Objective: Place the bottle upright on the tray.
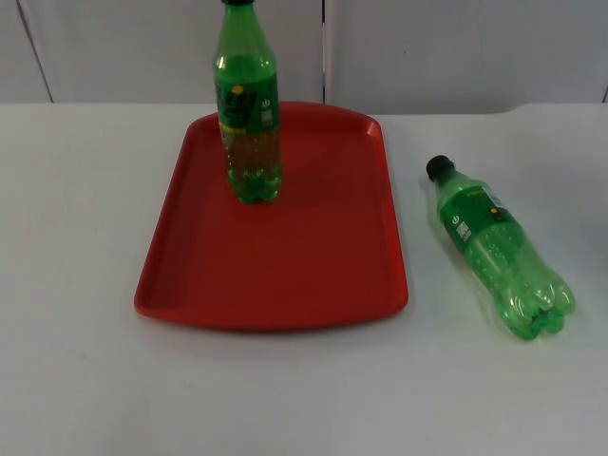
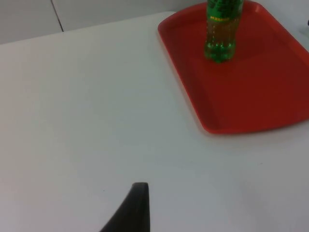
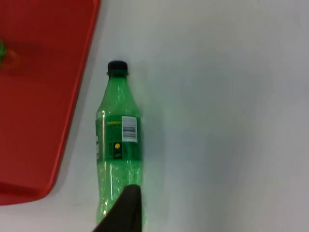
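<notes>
A red tray [image 1: 285,275] is lying on the white table [image 1: 76,380], its long axis running from 12 to 6 o'clock in the top view. One green bottle [image 1: 248,114] is standing upright on the tray, toward the tray's 11 o'clock part, its black cap pointing straight up and its base resting on the tray floor, apart from the rim. The left wrist view is showing the same upright bottle [image 2: 221,29] on the tray [image 2: 251,96].

A second green bottle [image 1: 494,249] is lying on its side on the bare table, near the tray's right edge but not touching it. In the top view its long axis is running from about 11 to 5 o'clock: the black cap [image 1: 438,168] is pointing toward 11 o'clock, the lobed base toward 5 o'clock. The right wrist view is showing this lying bottle [image 3: 118,140] beside the tray's edge [image 3: 72,125], label with barcode facing up.

The left gripper [image 2: 133,208] is hanging over bare table, well apart from the tray. The right gripper [image 3: 125,210] is hanging over the base end of the lying bottle. I cannot tell whether either gripper's fingers are apart or together.
</notes>
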You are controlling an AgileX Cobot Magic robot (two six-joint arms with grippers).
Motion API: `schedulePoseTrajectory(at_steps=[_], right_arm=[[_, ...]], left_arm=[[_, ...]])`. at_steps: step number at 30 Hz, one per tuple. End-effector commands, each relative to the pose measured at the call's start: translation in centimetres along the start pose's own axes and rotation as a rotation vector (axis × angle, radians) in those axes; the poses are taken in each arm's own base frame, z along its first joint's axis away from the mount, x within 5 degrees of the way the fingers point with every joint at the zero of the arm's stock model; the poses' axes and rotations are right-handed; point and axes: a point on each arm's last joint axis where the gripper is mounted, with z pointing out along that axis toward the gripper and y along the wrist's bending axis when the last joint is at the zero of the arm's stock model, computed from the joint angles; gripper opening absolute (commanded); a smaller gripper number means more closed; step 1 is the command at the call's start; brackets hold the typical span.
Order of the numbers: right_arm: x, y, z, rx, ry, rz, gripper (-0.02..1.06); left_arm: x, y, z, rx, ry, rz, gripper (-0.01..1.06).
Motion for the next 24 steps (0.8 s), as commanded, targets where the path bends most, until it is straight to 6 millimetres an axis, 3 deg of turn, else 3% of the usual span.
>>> schedulePoseTrajectory(at_steps=[1,4,10,13,15,18,24], right_arm=[[-0.5,0.1,1.3,-0.018,0.046,0.000,1.05],[-1.1,0.8,4.8,-0.083,0.124,0.019,1.05],[-1.2,2.7,8.4,-0.092,0.193,0.001,1.05],[-0.8,4.5,11.4,-0.093,0.242,0.005,1.05],[-0.6,4.8,12.2,-0.079,0.257,0.000,1.05],[0.1,5.8,14.8,-0.014,0.305,-0.013,1.03],[0.3,6.8,18.2,-0.047,0.383,0.015,1.03]], left_arm=[[0.1,0.0,0.0,-0.005,0.004,0.004,1.02],[0.1,0.0,0.0,-0.005,0.004,0.004,1.02],[0.1,0.1,0.0,-0.014,0.005,0.010,1.02],[0.1,0.1,0.0,-0.016,0.005,0.011,1.02],[0.1,0.1,0.0,-0.016,0.005,0.011,1.02],[0.1,0.1,0.0,-0.016,0.005,0.011,1.02],[0.1,0.1,0.0,-0.016,0.005,0.011,1.02]])
